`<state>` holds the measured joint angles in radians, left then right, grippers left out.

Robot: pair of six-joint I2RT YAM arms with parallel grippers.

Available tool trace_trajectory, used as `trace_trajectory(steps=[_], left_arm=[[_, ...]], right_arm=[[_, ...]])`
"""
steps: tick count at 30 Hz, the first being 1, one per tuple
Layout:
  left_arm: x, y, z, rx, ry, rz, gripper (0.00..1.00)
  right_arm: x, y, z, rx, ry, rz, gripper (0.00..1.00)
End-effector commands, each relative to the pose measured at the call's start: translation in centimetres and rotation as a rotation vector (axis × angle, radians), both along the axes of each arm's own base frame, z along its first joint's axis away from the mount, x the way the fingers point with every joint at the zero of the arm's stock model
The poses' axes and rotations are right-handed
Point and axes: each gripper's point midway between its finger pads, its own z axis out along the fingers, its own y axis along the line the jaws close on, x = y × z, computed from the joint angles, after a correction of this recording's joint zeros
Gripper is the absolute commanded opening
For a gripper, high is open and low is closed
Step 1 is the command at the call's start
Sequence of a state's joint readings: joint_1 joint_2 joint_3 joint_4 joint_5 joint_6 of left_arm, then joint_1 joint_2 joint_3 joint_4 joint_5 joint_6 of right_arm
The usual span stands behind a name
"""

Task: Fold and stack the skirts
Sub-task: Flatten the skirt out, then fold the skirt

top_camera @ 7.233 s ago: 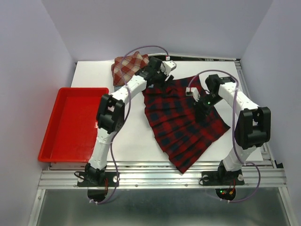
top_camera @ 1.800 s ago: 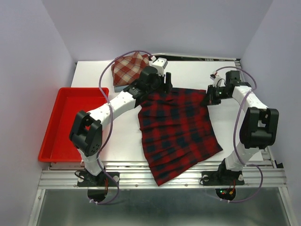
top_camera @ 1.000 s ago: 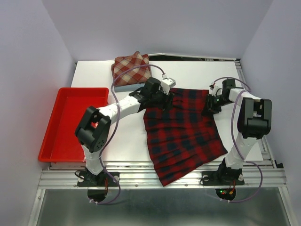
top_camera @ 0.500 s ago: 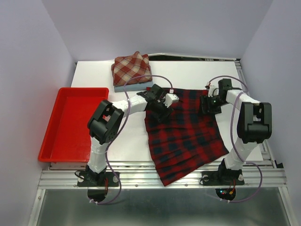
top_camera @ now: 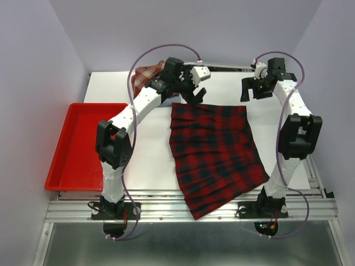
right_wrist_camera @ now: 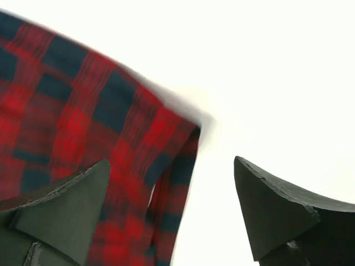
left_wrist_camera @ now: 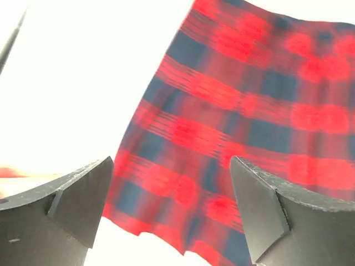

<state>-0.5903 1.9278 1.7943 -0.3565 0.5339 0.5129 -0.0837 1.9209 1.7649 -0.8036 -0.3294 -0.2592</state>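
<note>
The large red and navy plaid skirt (top_camera: pixel 213 149) lies spread flat mid-table, waistband toward the far side, hem over the near edge. My left gripper (top_camera: pixel 193 95) hangs open above its far left corner, holding nothing. In the left wrist view the plaid skirt (left_wrist_camera: pixel 249 111) lies below the left gripper (left_wrist_camera: pixel 172 213). My right gripper (top_camera: pixel 253 92) hovers open just beyond the far right corner. The right wrist view shows that skirt corner (right_wrist_camera: pixel 83 133) under the empty right gripper (right_wrist_camera: pixel 172 210). The brick-red and cream check skirt (top_camera: pixel 145 75) sits folded at the back left, mostly hidden by my left arm.
A red plastic tray (top_camera: pixel 83 141) stands at the table's left edge. Bare white table (top_camera: pixel 227 86) lies beyond the plaid skirt and to its left (top_camera: pixel 150 149). Side walls close in on both sides.
Both grippers have opened, let go of the plaid skirt's waistband and risen toward the far side. The skirt now lies flat and still.
</note>
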Motion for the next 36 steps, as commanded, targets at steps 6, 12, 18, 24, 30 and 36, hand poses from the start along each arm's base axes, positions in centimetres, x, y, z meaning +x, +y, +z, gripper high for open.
trace_trajectory(steps=[6,12,18,24,30,36], left_arm=[[9.2,-0.3,-4.9,0.075,0.015,0.038,0.98],[11.1,0.6,-10.5,0.149,0.034,0.082,0.97],[11.7,1.3,-14.8,0.210,0.090,0.130,0.96],[11.2,2.7,-17.9,0.307,0.133,0.138,0.85],[8.7,2.3,-16.1,0.247,0.170,0.034,0.88],[7.8,0.8,-9.6,0.126,0.093,-0.050,0.98]], right_arm=[[3.1,1.8,-7.6,0.082,0.128,0.183,0.96],[2.2,2.1,-10.1,0.091,0.179,0.246,0.78],[2.1,1.7,-11.9,0.068,0.200,0.252,0.59],[2.5,1.3,-11.2,0.063,0.173,0.258,0.43],[2.9,1.3,-10.1,0.060,0.142,0.268,0.01],[2.8,0.8,-10.0,0.008,0.111,0.307,0.01]])
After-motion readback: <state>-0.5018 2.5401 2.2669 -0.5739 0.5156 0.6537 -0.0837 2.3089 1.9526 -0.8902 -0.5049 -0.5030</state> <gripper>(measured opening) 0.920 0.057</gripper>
